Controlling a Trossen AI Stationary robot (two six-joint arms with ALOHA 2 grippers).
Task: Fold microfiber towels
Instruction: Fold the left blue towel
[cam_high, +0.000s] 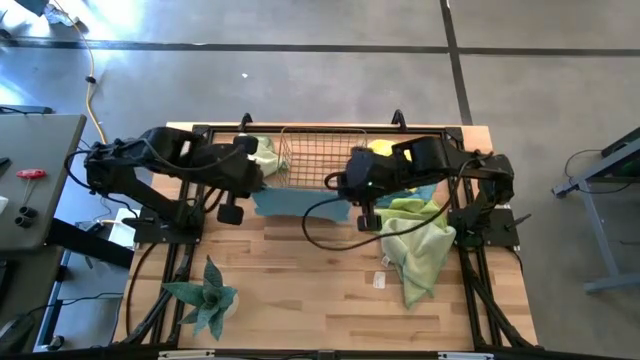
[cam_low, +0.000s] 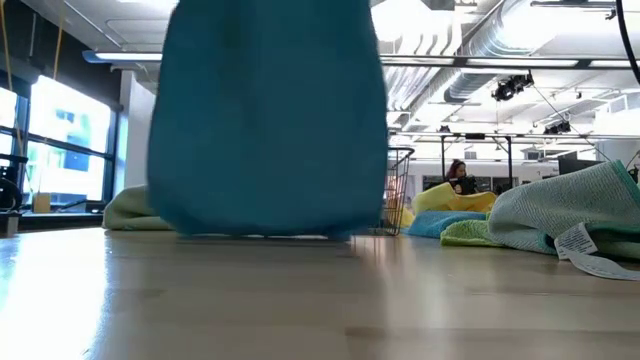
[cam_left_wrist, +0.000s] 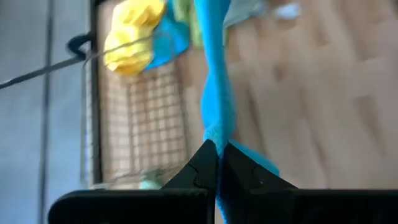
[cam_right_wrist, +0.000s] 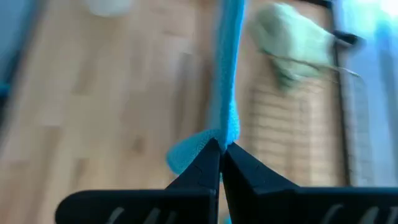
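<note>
A: Where is the blue towel (cam_high: 285, 201)?

B: Stretched in the air between both arms, in front of the copper wire basket (cam_high: 318, 157). The left claw (cam_left_wrist: 217, 163) is clenched on one end of its top edge, the right claw (cam_right_wrist: 220, 158) clenched on the other. From the low view it hangs as a wide blue sheet, its bottom hem at or just above the surface (cam_high: 310, 285); I cannot tell which.

A: How many other towels?

B: A yellow towel (cam_high: 381, 149) behind the right arm, by the basket's right end. A pale green towel (cam_high: 264, 153) at the basket's left end. A heap of light green towels (cam_high: 418, 245) on the right side; I cannot count them.

A: Open room?

B: The front middle of the surface is bare wood. A spiky green plant (cam_high: 205, 293) stands near the front left corner.

A: Any writing?

B: A white tag (cam_low: 582, 244) shows on the heap, its print too small to read.
</note>
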